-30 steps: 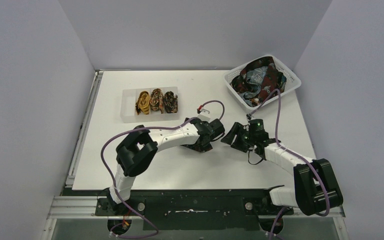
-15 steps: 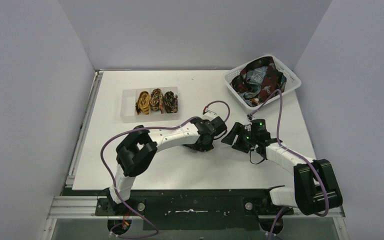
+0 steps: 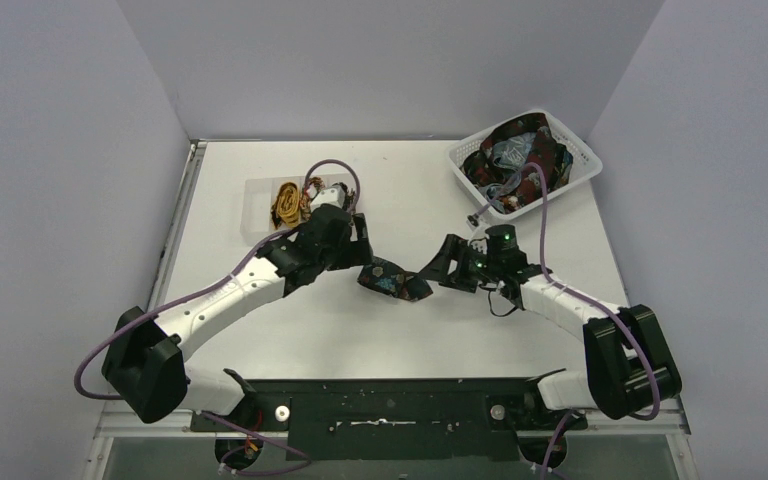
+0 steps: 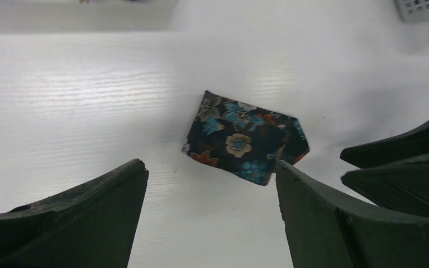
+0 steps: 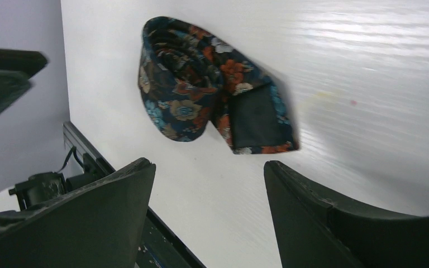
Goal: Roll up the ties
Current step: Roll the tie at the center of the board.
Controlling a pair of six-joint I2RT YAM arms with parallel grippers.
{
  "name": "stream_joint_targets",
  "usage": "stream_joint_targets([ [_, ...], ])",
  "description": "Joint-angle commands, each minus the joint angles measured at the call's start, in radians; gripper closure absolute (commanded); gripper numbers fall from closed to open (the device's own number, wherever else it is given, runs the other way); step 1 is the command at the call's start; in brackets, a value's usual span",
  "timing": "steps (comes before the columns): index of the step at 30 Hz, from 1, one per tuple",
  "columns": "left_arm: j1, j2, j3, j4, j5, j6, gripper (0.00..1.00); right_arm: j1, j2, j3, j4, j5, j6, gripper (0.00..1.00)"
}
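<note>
Top external view, starting nearest you: both arms reach from the near edge of the tabletop [image 3: 390, 345] toward its middle. There a rolled tie [image 3: 392, 281], dark navy with orange and teal flowers, lies on the bare surface. Your left tool [image 3: 364, 248] sits just to the tie's left and slightly beyond it, spread wide and holding nothing. The left wrist view shows the tie lying clear of both fingers [image 4: 89, 212]. Your right tool [image 3: 436, 268] is just beside the tie's right end, also spread wide and empty, and the right wrist view shows the coil ahead of its fingers, not touching them. Farther back on the left, a clear tray [image 3: 252, 222] holds a mustard coil [image 3: 285, 203]; the left arm covers part of the rest of it. At the far right corner, a white basket [image 3: 585, 165] holds a heap of loose ties [image 3: 515, 155].
</note>
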Motion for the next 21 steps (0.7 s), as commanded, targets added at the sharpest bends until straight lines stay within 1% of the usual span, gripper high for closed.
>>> stream_joint_targets([
  [1,0.088,-0.054,-0.153,0.124,0.171,-0.044,0.17,0.117,0.050,0.110,0.021,0.062,-0.036,0.27],
  [4,0.140,-0.083,-0.227,0.169,0.226,-0.062,0.17,0.166,0.099,0.151,0.000,0.106,-0.032,0.27],
  [8,0.201,-0.100,-0.297,0.243,0.301,-0.077,0.17,0.202,0.166,0.189,0.003,0.118,-0.021,0.28],
  [15,0.223,-0.078,-0.319,0.266,0.354,-0.074,0.17,0.213,0.288,0.283,-0.027,0.091,-0.048,0.35],
  [21,0.238,-0.073,-0.344,0.310,0.383,-0.073,0.17,0.212,0.337,0.300,-0.029,0.093,-0.046,0.47],
])
